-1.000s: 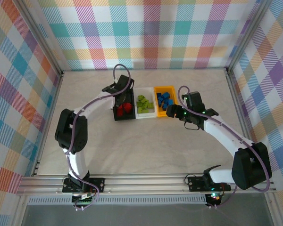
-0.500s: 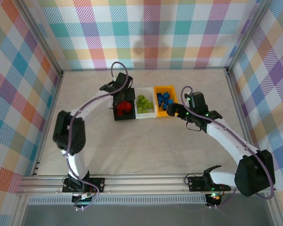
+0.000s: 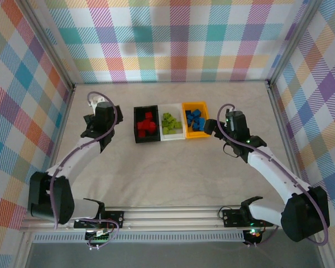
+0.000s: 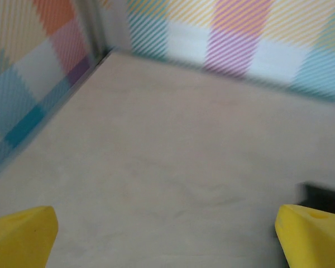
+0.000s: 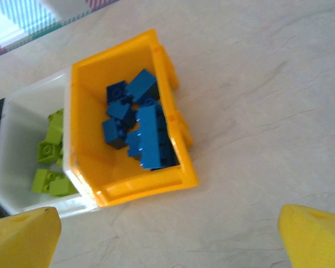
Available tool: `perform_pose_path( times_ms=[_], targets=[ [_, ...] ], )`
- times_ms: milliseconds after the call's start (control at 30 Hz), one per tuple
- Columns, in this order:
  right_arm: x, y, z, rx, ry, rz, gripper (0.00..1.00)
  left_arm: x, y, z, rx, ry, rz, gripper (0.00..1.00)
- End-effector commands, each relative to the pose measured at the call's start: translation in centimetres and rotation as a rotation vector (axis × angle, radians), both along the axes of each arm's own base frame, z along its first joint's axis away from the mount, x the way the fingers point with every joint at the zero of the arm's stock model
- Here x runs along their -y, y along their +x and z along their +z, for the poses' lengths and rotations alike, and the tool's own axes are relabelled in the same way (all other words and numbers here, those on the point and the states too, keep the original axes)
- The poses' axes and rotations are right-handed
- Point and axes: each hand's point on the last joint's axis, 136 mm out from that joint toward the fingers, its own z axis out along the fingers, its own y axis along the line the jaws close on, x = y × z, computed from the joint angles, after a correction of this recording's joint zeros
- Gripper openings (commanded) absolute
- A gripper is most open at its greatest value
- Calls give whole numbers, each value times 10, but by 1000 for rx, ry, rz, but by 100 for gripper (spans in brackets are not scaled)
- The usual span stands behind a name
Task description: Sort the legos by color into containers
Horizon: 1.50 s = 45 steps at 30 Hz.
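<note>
Three containers stand in a row at mid-table. The black bin [image 3: 138, 124] holds red legos [image 3: 147, 124], the white bin [image 3: 171, 135] holds lime green legos [image 3: 170, 123], and the orange bin [image 3: 193, 134] holds blue legos [image 3: 194, 117]. My left gripper [image 3: 100, 114] is open and empty over bare table, well left of the black bin, whose corner [image 4: 326, 195] shows at the right edge of the left wrist view. My right gripper [image 3: 210, 127] is open and empty just right of the orange bin [image 5: 151, 187], with the blue legos [image 5: 139, 125] ahead of it.
Checked walls with aluminium posts close in the left, back and right of the table [image 3: 173, 167]. The back left corner [image 4: 103, 50] lies ahead of my left gripper [image 4: 167, 240]. The white bin [image 5: 22, 117] with green legos [image 5: 50, 162] adjoins the orange one.
My left arm swung from over the black bin out to the left, and its gripper opened. My right gripper opened wider and drew back a little from the orange bin.
</note>
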Motion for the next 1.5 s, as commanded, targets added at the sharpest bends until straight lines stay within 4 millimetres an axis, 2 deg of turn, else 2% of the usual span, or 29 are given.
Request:
perform_pose_path(
  times_ms=[0,67,167,300,367,467,500,567,667,833,900,1033,1100,1233,1467],
  targets=[
    [14,8,14,85,-51,-58,100,-20,-9,-41,-79,118,6,100],
    [17,8,9,69,-60,-63,100,-19,-13,-60,-57,86,-20,100],
    [24,9,3,59,-69,-81,100,-11,-9,-66,47,63,-73,100],
    [36,9,1,90,-106,-103,100,3,-4,-88,23,44,-166,100],
    [49,12,5,124,-154,-116,100,2,-8,-96,66,40,-164,100],
    [81,17,11,195,-306,-171,100,7,-17,-106,120,9,-221,100],
    [92,18,11,213,-342,-195,100,9,-14,-98,181,19,-236,100],
    [104,20,8,267,-392,-187,100,4,-10,-106,99,-14,-213,100],
    [119,23,-8,304,-417,-199,100,-1,-10,-106,112,-15,-192,100],
    [107,44,-35,350,-376,-108,100,-1,-11,-105,110,-17,-192,100],
    [104,50,-52,305,-365,-76,100,-1,-11,-105,109,-17,-192,100],
    [101,54,-73,347,-342,-55,100,-1,-10,-105,110,-18,-192,100],
    [91,53,-84,355,-333,11,100,-1,-11,-105,109,-17,-192,100],
    [96,58,-86,347,-300,1,100,-1,-11,-105,110,-17,-193,100],
    [110,54,-85,340,-309,-85,100,-1,-11,-105,109,-17,-192,100]
  ],
)
